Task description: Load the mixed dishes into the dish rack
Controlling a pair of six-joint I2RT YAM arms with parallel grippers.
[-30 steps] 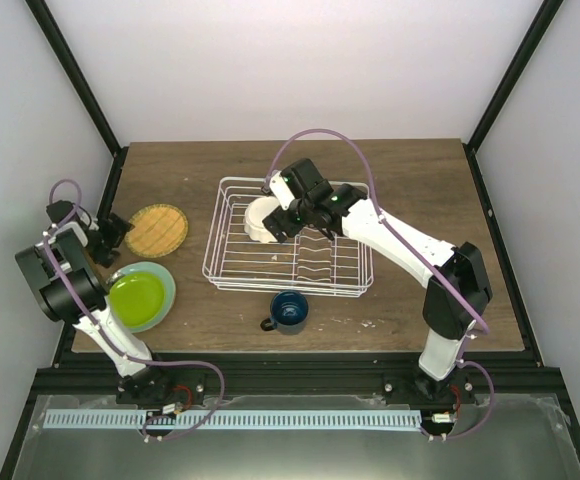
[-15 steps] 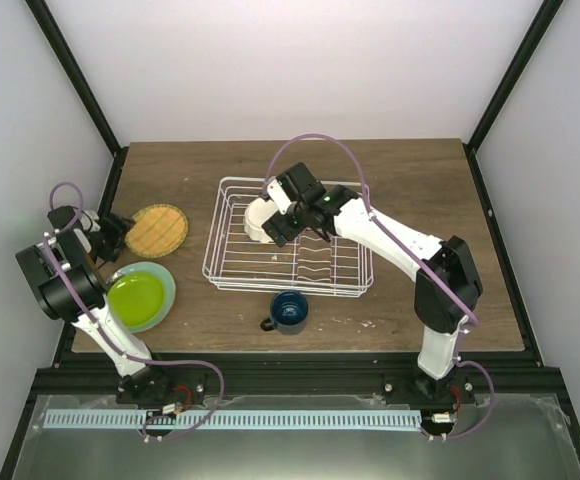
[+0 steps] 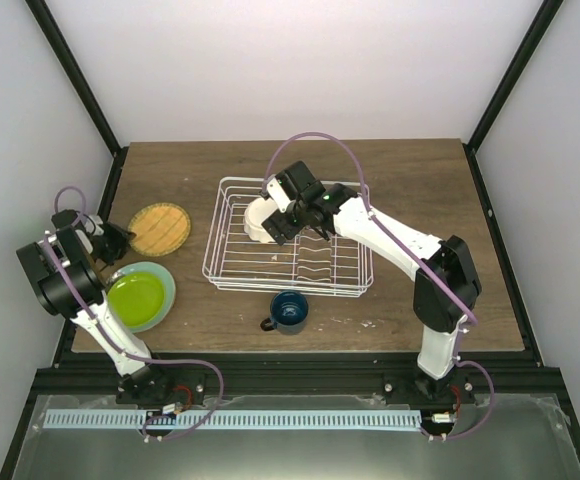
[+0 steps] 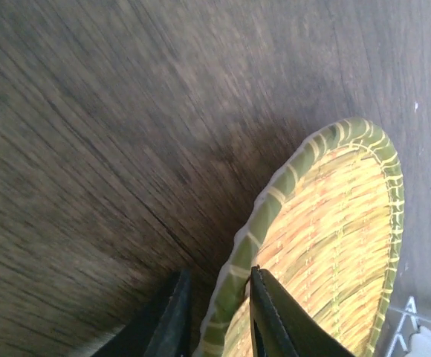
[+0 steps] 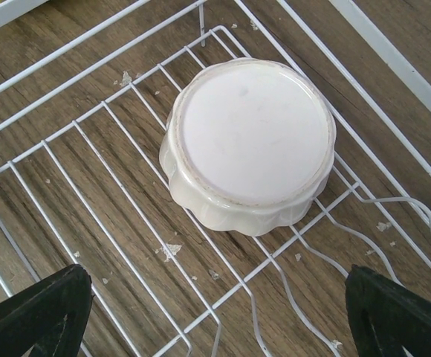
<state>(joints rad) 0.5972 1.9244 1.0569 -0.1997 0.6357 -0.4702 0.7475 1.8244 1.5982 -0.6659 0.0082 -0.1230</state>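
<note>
A flat woven plate (image 3: 158, 229) with a green rim lies at the table's left. My left gripper (image 3: 118, 238) sits at its left edge. In the left wrist view the rim (image 4: 275, 201) runs between the two narrowed fingers, and my left gripper (image 4: 218, 275) is closing on it. The cream scalloped bowl (image 5: 249, 141) lies upside down in the white wire dish rack (image 3: 290, 283), also seen at the rack's back left, bowl (image 3: 256, 222). My right gripper (image 5: 215, 305) hovers open over it, holding nothing. A dark blue mug (image 3: 290, 311) stands in front of the rack.
A lime-green dish (image 3: 135, 298) rests on a pale mint plate (image 3: 167, 283) at the front left, just below my left gripper. Black frame posts line both table sides. Small white crumbs lie on the wood under the rack wires (image 5: 74, 134).
The left jaws are closing from wide open onto the woven plate's rim. The right gripper shifted slightly left over the bowl and has stayed open.
</note>
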